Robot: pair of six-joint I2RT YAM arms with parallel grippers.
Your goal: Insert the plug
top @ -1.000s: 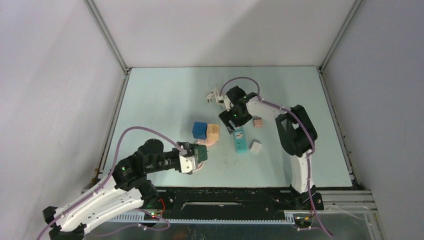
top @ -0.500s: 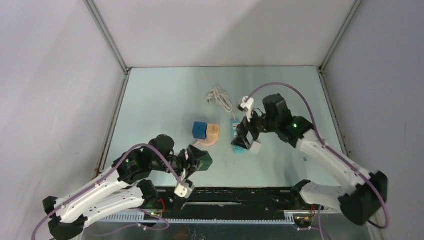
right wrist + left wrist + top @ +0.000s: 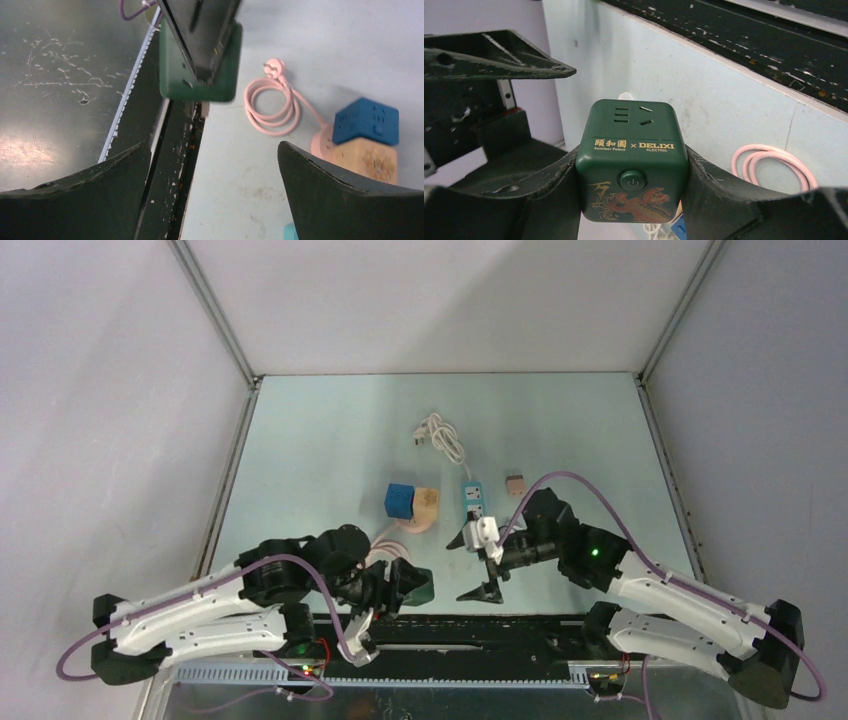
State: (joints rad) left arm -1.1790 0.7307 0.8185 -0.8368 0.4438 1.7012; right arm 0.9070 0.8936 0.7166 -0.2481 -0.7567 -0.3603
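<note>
**Green socket cube gripped at the near edge; right pincer wide and empty**

At the near edge of the pale blue-green tabletop (image 3: pixel 310 440), beside the scratched black metal rail (image 3: pixel 440 625), the left pincer (image 3: pixel 632 162) is clamped on a dark green cube-shaped plastic power socket (image 3: pixel 631 125), with one finger pressed against each side. The left wrist view shows the cube's slotted outlet face, a round button and a gold-and-red dragon print. Just to the right of it, the right pincer (image 3: pixel 212 145) stands with its jaws spread wide apart and nothing between them. It faces the green cube without touching it.

Just beyond the cube, a pink coiled cable (image 3: pixel 270 107) lies flat on the tabletop. Its pink plug (image 3: pixel 274 65) rests loose at the side of the coil nearest the green cube, in no outlet. The cable leads to a pink round socket base (image 3: pixel 322 142). Behind that base a blue cube socket (image 3: pixel 400 501) and a beige cube socket (image 3: pixel 427 500) sit side by side, touching.

To their right lies a teal rectangular power strip (image 3: pixel 474 500), pointing away from the arms, its near end hidden behind the right wrist. A small tan block (image 3: pixel 515 483) sits near the strip on its right, apart from it. Farthest back is a loosely bundled white cable (image 3: pixel 440 435), which appears to run from the strip's far end.
</note>
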